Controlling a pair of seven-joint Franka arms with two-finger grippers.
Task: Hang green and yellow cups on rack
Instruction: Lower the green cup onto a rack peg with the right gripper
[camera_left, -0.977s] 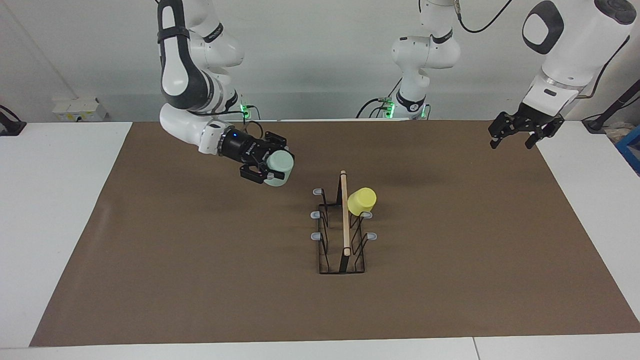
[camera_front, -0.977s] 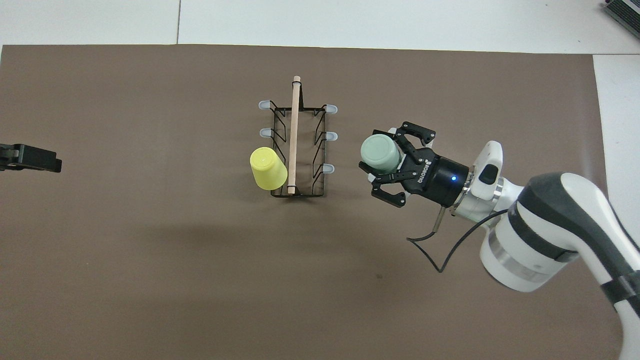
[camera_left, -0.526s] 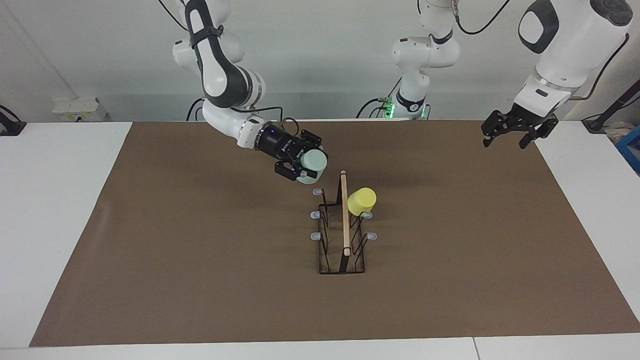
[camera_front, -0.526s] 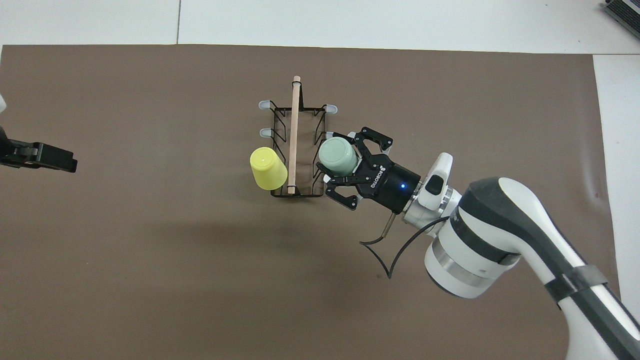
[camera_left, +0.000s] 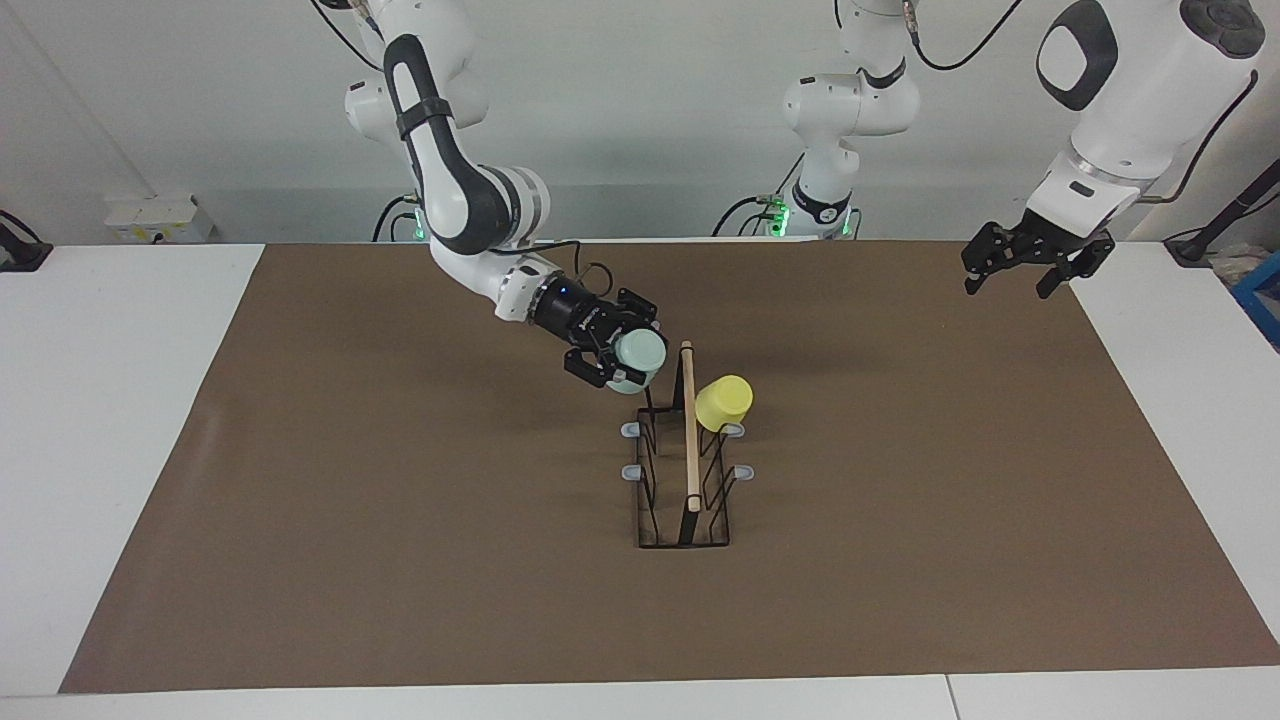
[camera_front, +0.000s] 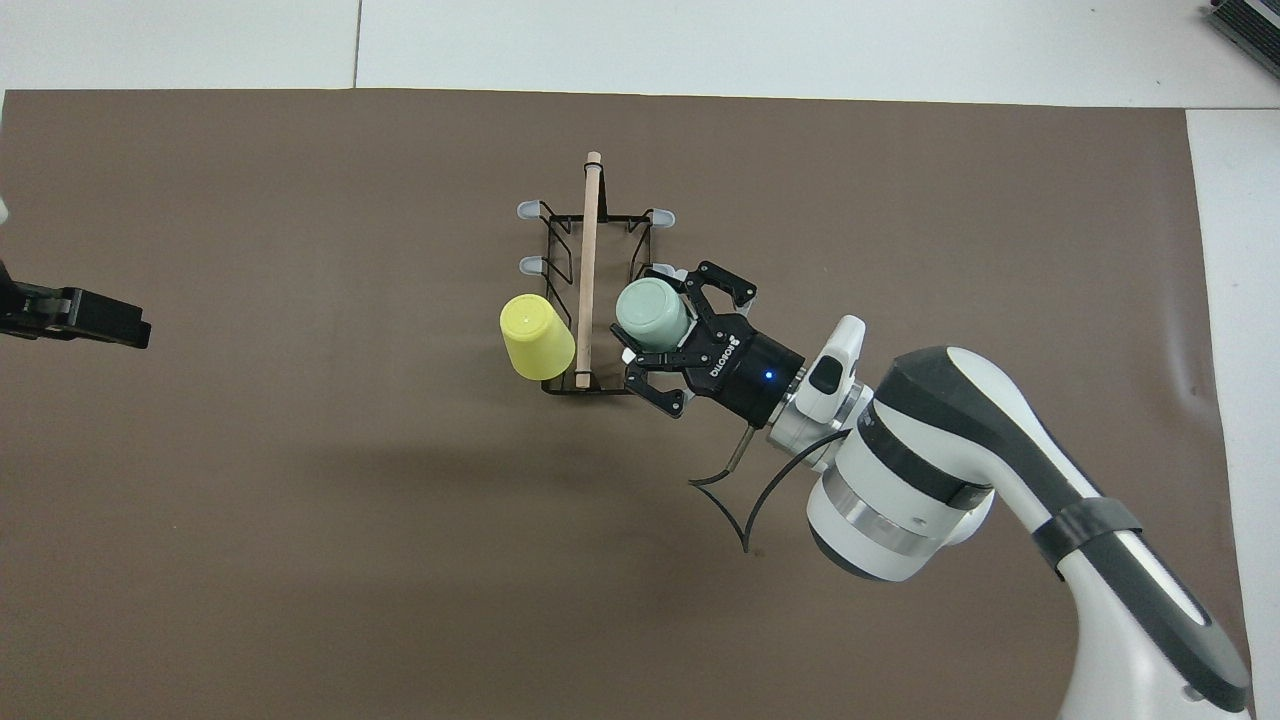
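Note:
My right gripper (camera_left: 628, 348) is shut on the pale green cup (camera_left: 644, 353), held tilted over the rack (camera_left: 688, 470) on the side toward the right arm's end of the table. There the cup hides the prong nearest the robots. From overhead the green cup (camera_front: 650, 306) sits between the fingers of the right gripper (camera_front: 655, 322), beside the rack's wooden bar (camera_front: 589, 260). The yellow cup (camera_left: 724, 402) hangs tilted on a prong on the rack's side toward the left arm; overhead the yellow cup (camera_front: 536, 337) shows too. My left gripper (camera_left: 1010, 288) waits open, raised over the mat's corner.
A brown mat (camera_left: 400, 520) covers the table, with white tabletop (camera_left: 110, 400) around it. Four grey-tipped prongs (camera_left: 630, 472) stand bare. At the overhead view's edge only part of the left gripper (camera_front: 85, 318) shows.
My right arm has carried the green cup across to the rack and lowered it towards the prong nearest the robots. The left gripper drifted slightly. The yellow cup has not moved.

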